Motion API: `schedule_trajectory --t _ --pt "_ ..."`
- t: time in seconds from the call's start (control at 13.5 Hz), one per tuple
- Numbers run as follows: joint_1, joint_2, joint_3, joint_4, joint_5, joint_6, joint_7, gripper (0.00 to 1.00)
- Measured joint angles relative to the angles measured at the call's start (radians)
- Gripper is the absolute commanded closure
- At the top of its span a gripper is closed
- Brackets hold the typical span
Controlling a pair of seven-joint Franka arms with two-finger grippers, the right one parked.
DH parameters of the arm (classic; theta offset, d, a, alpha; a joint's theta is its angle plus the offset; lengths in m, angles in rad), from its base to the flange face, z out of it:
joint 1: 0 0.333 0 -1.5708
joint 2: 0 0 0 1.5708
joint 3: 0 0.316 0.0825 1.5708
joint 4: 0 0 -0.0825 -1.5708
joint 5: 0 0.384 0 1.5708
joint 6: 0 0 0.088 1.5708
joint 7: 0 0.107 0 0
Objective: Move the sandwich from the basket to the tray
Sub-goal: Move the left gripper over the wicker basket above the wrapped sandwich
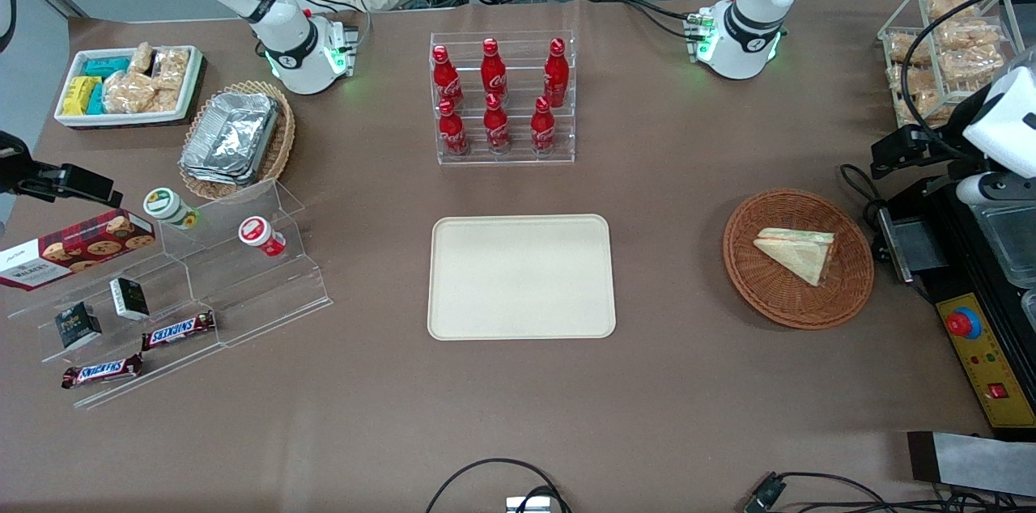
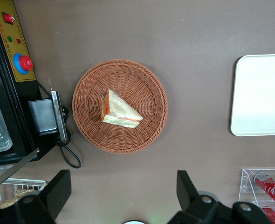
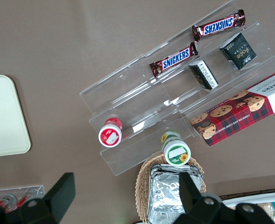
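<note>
Front view: the sandwich (image 1: 796,252) lies flat in the round brown basket (image 1: 761,286), at about the basket's middle. Its long axis runs roughly along the table's length. One pointed corner aims toward the tray (image 1: 521,276), and the cut edge with the orange-red and green filling faces away from the tray. The tray sits well apart from the basket, toward the parked arm's end, nearer the camera than the rack of red bottles (image 1: 500,96). In the left wrist view the gripper (image 2: 123,196) hangs high above the table just beside the basket, apart from the sandwich (image 2: 121,111). Its two dark fingers (image 2: 58,189) are spread wide with nothing between them.
</note>
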Motion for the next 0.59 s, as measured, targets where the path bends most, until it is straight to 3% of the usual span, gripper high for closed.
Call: schedule_trajectory --t 0.59 --pt "0.0 0.0 0.0 0.001 -0.001 0.0 -0.008 0.0"
